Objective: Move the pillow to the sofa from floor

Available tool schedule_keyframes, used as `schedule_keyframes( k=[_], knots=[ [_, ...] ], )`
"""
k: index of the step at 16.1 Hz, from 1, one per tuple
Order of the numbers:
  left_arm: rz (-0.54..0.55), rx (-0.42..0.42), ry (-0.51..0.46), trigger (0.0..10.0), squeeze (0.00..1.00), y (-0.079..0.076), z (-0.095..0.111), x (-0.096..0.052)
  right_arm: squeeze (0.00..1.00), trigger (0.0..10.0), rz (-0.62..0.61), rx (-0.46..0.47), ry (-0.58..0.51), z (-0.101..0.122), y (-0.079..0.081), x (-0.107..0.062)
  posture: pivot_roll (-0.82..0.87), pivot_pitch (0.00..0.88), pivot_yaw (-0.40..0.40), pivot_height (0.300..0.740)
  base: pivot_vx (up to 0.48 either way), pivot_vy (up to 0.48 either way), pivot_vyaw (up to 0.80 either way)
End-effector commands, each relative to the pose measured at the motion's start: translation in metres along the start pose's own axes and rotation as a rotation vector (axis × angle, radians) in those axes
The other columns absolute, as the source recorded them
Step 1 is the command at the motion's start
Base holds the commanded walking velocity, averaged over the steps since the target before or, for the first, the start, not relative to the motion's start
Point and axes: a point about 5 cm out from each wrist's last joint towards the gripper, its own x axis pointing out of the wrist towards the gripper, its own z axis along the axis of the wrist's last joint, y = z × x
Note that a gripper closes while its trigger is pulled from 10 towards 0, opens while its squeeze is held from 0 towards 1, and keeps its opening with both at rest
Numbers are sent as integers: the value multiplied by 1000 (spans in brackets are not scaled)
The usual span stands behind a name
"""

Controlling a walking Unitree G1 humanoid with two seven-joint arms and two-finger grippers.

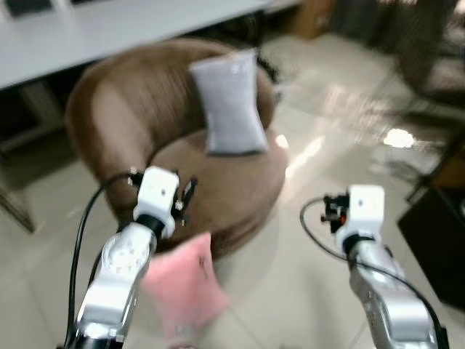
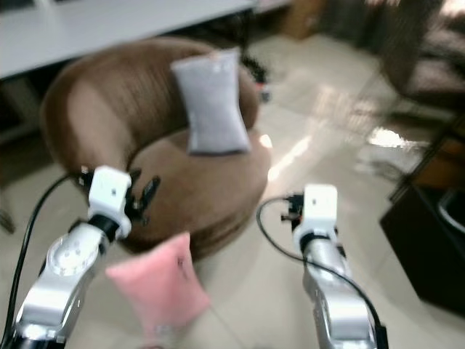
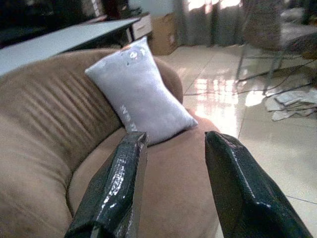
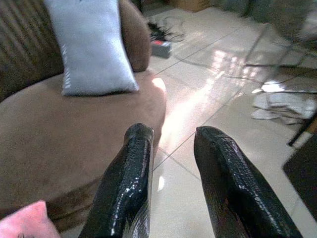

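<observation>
While both my arms reach forward at about the same height, the pink pillow (image 1: 185,283) lies on the tiled floor (image 1: 290,291) below them, just in front of the round brown sofa (image 1: 218,185) and close under my left forearm. A corner of it also shows at the foot of the sofa in the right wrist view. My left hand (image 3: 171,148) hovers over the near edge of the sofa seat, its two black fingers (image 3: 121,183) spread apart with nothing between them; I hold nothing there. My right hand (image 4: 171,144) hangs over bare floor just beside the sofa's right flank, fingers likewise parted and empty. A grey pillow (image 1: 229,102) stands propped upright against the sofa's backrest, resting on the seat, well apart from the pink one. Behind the sofa runs a long pale table (image 1: 109,29). Off to my right the floor shines with window glare, some crumpled papers (image 4: 282,106) lie on it, and a dark cabinet (image 1: 436,240) stands at the right edge. The head views are slightly blurred.
</observation>
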Motion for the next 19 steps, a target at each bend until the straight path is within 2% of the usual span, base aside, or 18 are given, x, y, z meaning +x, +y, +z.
schedule_keyframes(
  k=[1, 3, 4, 5, 8, 19],
  knots=[
    [26, 16, 3, 10000, 0, 7, 1, -3, 0, 10000, 22, 6, -24, 6, 6, 0, -42, 41, 0, 740, 0, 480, -800],
    [26, 1, 7, 10000, 0, 7, 0, -3, 27, 10000, 33, 10, -23, 6, 7, 1, -42, 41, 0, 740, 0, 480, -800],
    [15, -34, 11, 10000, 0, 6, -1, -4, 565, 10000, 41, 15, -23, 7, 8, 0, -43, 45, -2, 740, 0, 480, -800],
    [17, -56, 18, 10000, 984, 5, -1, -5, 1000, 10000, 54, 23, -24, 7, 9, 0, -44, 46, -2, 740, 0, 480, -800],
    [20, -79, 21, 10000, 1000, 5, -1, -5, 1000, 10000, 54, 23, -23, 8, 8, 1, -43, 53, -9, 740, 0, 480, -800],
    [22, -76, 25, 10000, 1000, 5, 0, -6, 1000, 10000, 62, 18, -20, 8, 7, 1, -47, 53, -11, 740, 0, 480, -800]
  ],
)
